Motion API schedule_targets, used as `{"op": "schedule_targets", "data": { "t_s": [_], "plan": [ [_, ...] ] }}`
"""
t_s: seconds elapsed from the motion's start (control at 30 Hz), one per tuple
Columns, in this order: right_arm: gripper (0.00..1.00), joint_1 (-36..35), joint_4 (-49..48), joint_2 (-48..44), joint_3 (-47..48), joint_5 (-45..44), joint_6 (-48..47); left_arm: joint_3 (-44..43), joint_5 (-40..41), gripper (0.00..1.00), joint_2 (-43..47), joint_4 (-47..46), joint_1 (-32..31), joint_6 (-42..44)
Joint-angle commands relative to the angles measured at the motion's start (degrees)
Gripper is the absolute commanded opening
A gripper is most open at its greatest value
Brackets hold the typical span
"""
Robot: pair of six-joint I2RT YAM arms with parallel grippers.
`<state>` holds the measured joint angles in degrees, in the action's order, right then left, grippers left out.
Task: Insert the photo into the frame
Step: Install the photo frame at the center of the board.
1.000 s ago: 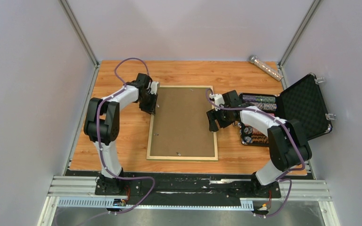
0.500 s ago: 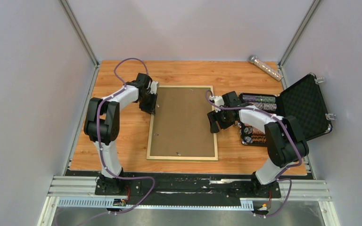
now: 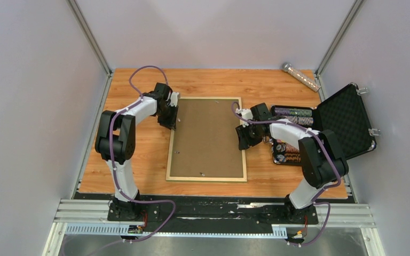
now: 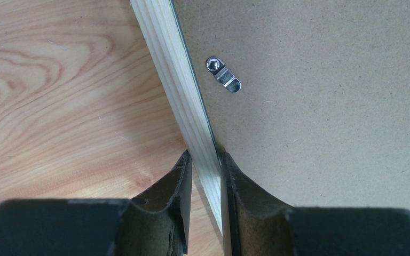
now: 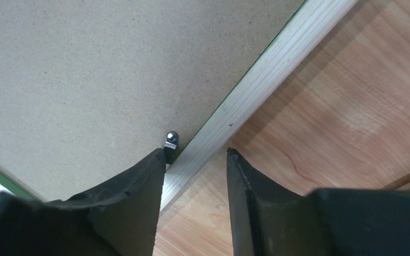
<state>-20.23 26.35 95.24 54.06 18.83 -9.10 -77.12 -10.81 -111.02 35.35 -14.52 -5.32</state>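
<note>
Wood on the upturned back of the frame (image 3: pixel 205 178) is thin and pale, and the frame lies face down, flat on the table (image 3: pixel 139 154) between the two arms, with a brown backing board (image 3: pixel 205 138) filling its opening. I judge it light and stiff along each rail but apt to twist if raised by one side alone. Any glazing under the board would be fragile, so the sensible hold is on the two long rails, opposite each other and clear of the corners. The photo is not in sight; whether it lies under the board I cannot tell. The left gripper (image 4: pixel 205 156) is clamped on the left rail, one finger against the outer edge and the other against the inner edge where board meets wood, just short of a small metal turn clip (image 4: pixel 223 74). The right gripper (image 5: pixel 195 153) straddles the right rail with its jaws apart: the outer finger is at the wood's edge and the inner one stands off beside a second clip (image 5: pixel 171 140), so nothing is pinched yet. Farther right sits an open black case (image 3: pixel 347 125) of chips, and a clear tube (image 3: pixel 300 76) lies at the far corner. Against a second ago, the right jaws have drawn closer together and that arm's elbow has shifted inward; the left arm and the frame have not moved
</note>
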Motion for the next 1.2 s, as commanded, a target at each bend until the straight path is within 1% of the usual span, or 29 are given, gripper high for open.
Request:
{"op": "schedule_targets", "data": {
  "t_s": [0.0, 0.23, 0.4, 0.47, 0.53, 0.6, 0.67, 0.73, 0.83, 0.97, 1.17],
  "plan": [
    [0.40, 0.19, -1.18, 1.09, 1.83, -2.31, -0.33, 0.23, -1.03, 0.00, -2.77, -2.22, -0.49, 0.73],
    [0.29, 0.15, -1.45, 1.78, 3.39, -3.05, -1.10, 0.60, -1.14, 0.00, -2.96, -2.35, -0.46, 1.30],
    [0.20, 0.14, -1.36, 2.44, 3.94, -3.22, -3.34, 0.72, -1.07, 0.00, -3.35, -2.31, -0.50, 1.58],
    [0.19, 0.16, -1.29, 2.70, 4.14, -3.39, -4.75, 0.73, -1.14, 0.00, -3.45, -2.31, -0.48, 1.67],
    [0.22, 0.13, -1.23, 2.86, 4.35, -3.76, -5.53, 0.86, -1.14, 0.00, -3.45, -2.31, -0.50, 1.71],
    [0.30, 0.31, -0.98, 2.76, 4.85, -3.42, -5.10, 1.06, -1.16, 0.00, -3.26, -2.37, -0.51, 1.72],
    [0.42, 0.80, 0.21, 2.95, 6.01, -1.39, -2.88, 1.48, -1.33, 0.00, -2.79, -2.58, -0.51, 1.65],
    [0.48, 1.13, 1.32, 3.31, 7.50, -0.29, -1.30, 1.78, -1.76, 0.00, -2.32, -2.81, -0.51, 1.49],
    [0.50, 1.60, 1.82, 3.54, 8.94, -0.06, -0.26, 1.97, -2.37, 0.00, -1.83, -2.87, -0.51, 1.29],
    [0.49, 2.31, 2.91, 3.86, 10.00, 0.55, -0.19, 2.08, -2.46, 0.00, -1.37, -3.21, -0.51, 1.19],
    [0.49, 2.37, 3.94, 2.41, 8.20, 1.47, -1.71, 1.91, -2.56, 0.00, -1.58, -3.36, -0.51, 1.02]
  ]
}}
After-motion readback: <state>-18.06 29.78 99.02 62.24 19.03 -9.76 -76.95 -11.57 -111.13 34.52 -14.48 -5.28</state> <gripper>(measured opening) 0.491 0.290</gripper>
